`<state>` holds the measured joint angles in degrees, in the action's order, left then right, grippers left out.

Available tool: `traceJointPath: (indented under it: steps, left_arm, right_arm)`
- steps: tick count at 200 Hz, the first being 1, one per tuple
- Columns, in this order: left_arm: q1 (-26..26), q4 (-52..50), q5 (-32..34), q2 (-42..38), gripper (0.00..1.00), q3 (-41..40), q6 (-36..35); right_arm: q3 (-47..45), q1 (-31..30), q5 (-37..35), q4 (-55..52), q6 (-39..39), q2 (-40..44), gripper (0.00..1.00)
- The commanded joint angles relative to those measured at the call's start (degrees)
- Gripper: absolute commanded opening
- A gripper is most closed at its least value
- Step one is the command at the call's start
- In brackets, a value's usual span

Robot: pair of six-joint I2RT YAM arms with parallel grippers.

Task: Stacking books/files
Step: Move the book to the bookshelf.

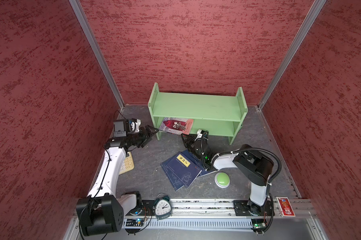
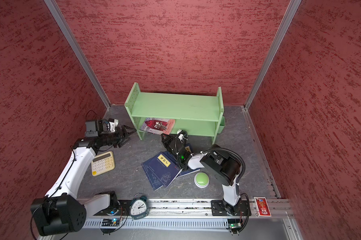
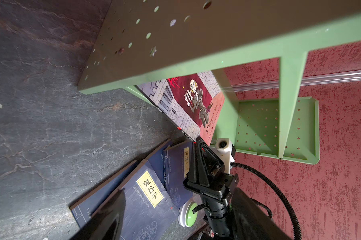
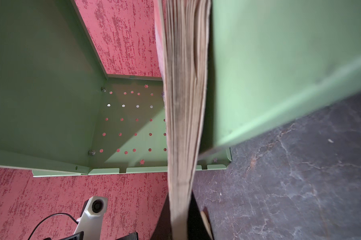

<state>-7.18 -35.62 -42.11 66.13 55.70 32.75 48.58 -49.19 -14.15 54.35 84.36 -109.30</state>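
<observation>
In both top views the green shelf (image 1: pixel 196 106) stands at the far edge of the tabletop (image 1: pixel 150 164). The Hamlet paperback (image 1: pixel 176 125) leans tilted in the left end of its lower bay, with its near corner hanging out past the front. The right gripper (image 1: pixel 184 137) is clamped on that corner. The left gripper (image 1: pixel 151 137) hovers empty with its jaws spread wide, just beside the shelf's left side panel. The navy paperbacks (image 1: pixel 181 170) lie fanned mid-tabletop, partly under the right arm.

The left wrist view shows the Hamlet cover (image 3: pixel 194 99) slanting under the upper board, with the right gripper's tip at its corner.

In the right wrist view the page edges (image 4: pixel 186 104) run straight into the narrow jaws.

A corner pinch on a thin paperback is likely to let it flex or twist out. Pushed at this tilt, the book could catch on the upper board. The left gripper's fingers are near enough to nudge the shelf. The right arm could drag the navy pile if it sweeps low.
</observation>
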Motion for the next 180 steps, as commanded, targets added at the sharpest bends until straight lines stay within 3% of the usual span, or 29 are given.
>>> traceJointPath:
  steps: [1,60,125,180]
  left_arm:
    - [-0.64,1.53,-0.61,0.38,0.81,-0.33,0.02]
    - [-1.17,1.12,-0.67,0.49,0.81,0.02,-0.32]
    - [-1.60,1.03,-0.89,0.65,0.81,0.20,-0.30]
    - [-1.74,1.25,-0.96,0.67,0.81,0.20,-0.05]
  right_arm:
    - [-1.20,1.19,2.35,1.05,-1.45,0.76,0.06]
    - [-0.58,3.98,13.62,3.47,-2.37,-0.97,0.02]
    - [1.00,5.94,20.54,-1.12,-5.07,0.75,0.02]
    - [0.81,6.73,20.57,0.07,-2.76,-0.07,0.03]
